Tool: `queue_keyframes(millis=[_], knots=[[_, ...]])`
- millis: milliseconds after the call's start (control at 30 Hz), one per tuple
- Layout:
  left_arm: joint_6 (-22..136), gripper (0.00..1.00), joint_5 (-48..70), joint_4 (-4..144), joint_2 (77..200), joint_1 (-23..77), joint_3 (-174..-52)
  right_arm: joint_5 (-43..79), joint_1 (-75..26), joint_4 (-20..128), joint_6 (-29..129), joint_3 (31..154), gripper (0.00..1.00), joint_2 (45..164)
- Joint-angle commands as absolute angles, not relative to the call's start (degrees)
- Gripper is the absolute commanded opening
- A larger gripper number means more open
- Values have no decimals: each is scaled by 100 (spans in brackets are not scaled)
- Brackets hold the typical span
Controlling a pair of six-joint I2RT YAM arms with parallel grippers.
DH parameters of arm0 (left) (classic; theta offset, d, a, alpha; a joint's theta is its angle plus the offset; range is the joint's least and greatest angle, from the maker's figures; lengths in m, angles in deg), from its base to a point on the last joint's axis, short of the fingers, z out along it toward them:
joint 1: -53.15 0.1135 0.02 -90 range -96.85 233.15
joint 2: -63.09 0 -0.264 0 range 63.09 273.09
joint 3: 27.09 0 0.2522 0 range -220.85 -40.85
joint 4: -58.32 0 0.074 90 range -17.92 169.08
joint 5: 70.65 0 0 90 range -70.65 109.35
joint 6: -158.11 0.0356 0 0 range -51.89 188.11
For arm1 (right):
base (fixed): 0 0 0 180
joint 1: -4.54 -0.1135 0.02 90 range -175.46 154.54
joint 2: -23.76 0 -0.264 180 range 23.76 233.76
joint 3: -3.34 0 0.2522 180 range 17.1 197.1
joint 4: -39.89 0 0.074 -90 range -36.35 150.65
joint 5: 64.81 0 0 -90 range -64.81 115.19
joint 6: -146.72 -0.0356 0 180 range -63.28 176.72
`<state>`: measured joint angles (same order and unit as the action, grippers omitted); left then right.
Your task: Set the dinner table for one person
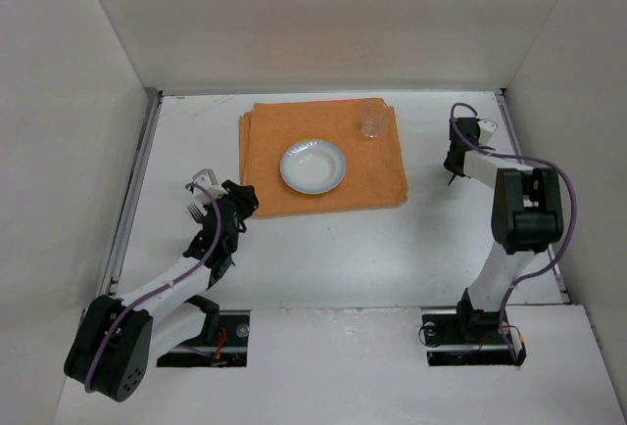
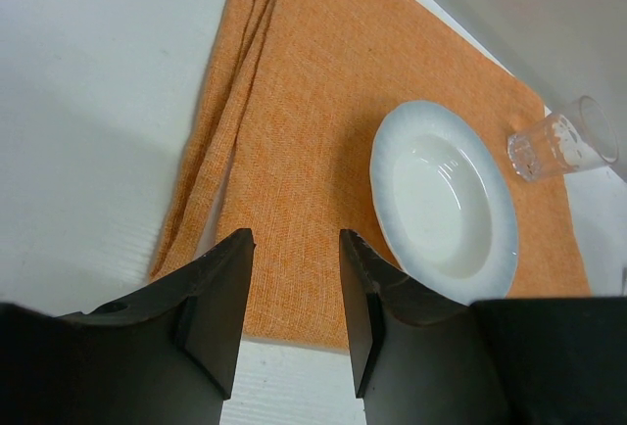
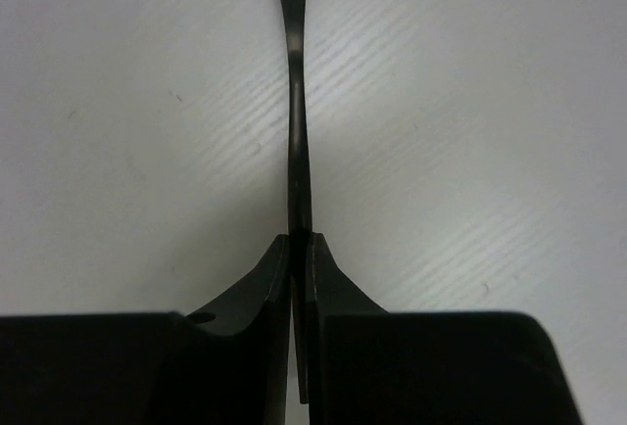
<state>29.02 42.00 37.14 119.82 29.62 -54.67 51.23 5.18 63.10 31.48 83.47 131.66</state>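
The white dinner table carries an orange placemat. On the mat sit a white deep plate and, at the far right corner, a clear glass. My left gripper hangs open over the mat's near left corner, with nothing between its fingers. To the right of the mat, my right gripper points down at the bare table. It is shut on a thin dark utensil seen edge-on.
White walls close in the left, back and right sides. A pale fork-like piece shows beside the left wrist. Bare tabletop lies between the mat's near edge and the arm bases.
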Motion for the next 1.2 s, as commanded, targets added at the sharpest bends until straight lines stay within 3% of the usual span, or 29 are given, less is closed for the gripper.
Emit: queue_keyframes(millis=[0, 333, 600, 1167], knots=[[2847, 38, 4194, 3394, 11969, 2938, -5429, 5472, 301, 5892, 3404, 8205, 6, 12257], [2838, 38, 4194, 3402, 11952, 2973, -5421, 5437, -1753, 6340, 3703, 7555, 8, 11122], [2812, 38, 4185, 3385, 12031, 2964, -5438, 5201, -3328, 6666, 3843, 7458, 9, 10989], [2794, 38, 4150, 3358, 12119, 2955, -5447, 4866, -3040, 6446, 4107, 9022, 10, 12887]])
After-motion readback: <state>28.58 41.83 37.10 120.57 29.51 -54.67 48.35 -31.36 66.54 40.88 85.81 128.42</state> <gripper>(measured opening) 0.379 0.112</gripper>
